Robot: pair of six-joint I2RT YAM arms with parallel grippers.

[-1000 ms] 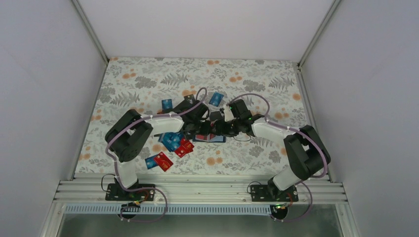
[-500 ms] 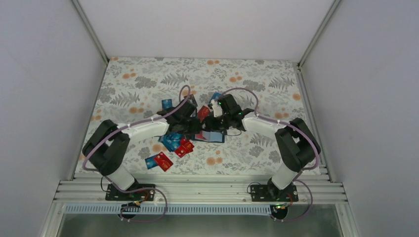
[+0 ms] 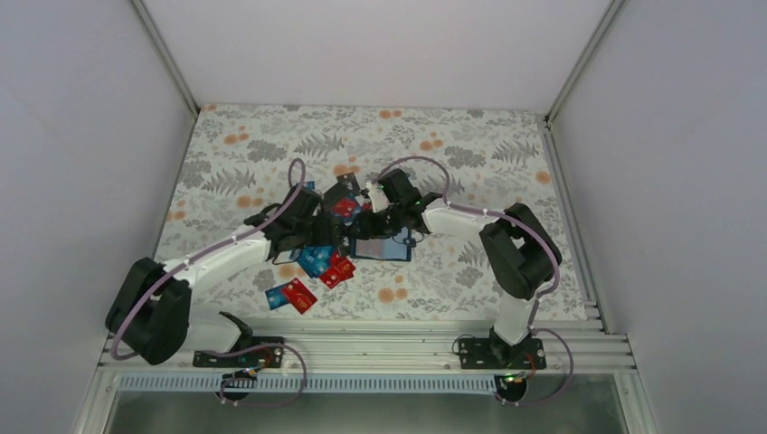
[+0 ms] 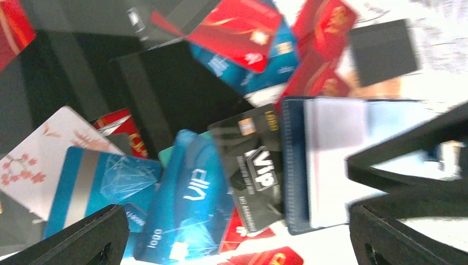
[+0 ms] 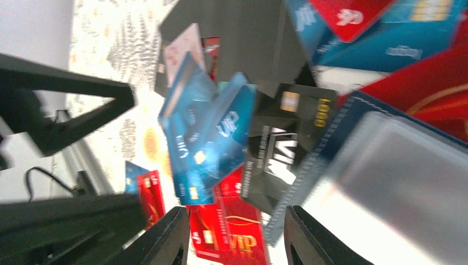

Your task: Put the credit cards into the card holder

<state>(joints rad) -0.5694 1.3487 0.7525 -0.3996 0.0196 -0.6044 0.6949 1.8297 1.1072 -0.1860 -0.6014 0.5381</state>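
The card holder (image 3: 384,246) lies open mid-table, its navy edge (image 4: 295,165) and pale inside showing. Credit cards are heaped left of it (image 3: 318,260); a black VIP card (image 4: 256,165) lies against the holder's edge beside a blue VIP card (image 4: 187,204). My left gripper (image 4: 237,221) hovers wide open over these cards, holding nothing; from above it (image 3: 317,231) sits left of the holder. My right gripper (image 5: 236,221) is open above a red VIP card (image 5: 237,232), with the holder (image 5: 325,160) to its right; from above it (image 3: 371,217) is just behind the holder.
A red and a blue card (image 3: 291,295) lie apart toward the near edge. The floral cloth (image 3: 470,154) runs to white walls at left, right and back. An aluminium rail (image 3: 362,348) borders the near side. The two grippers hang close together over the pile.
The left gripper went from nearly shut to wide open. Both arms have swung leftward and farther out over the table, the left gripper rising.
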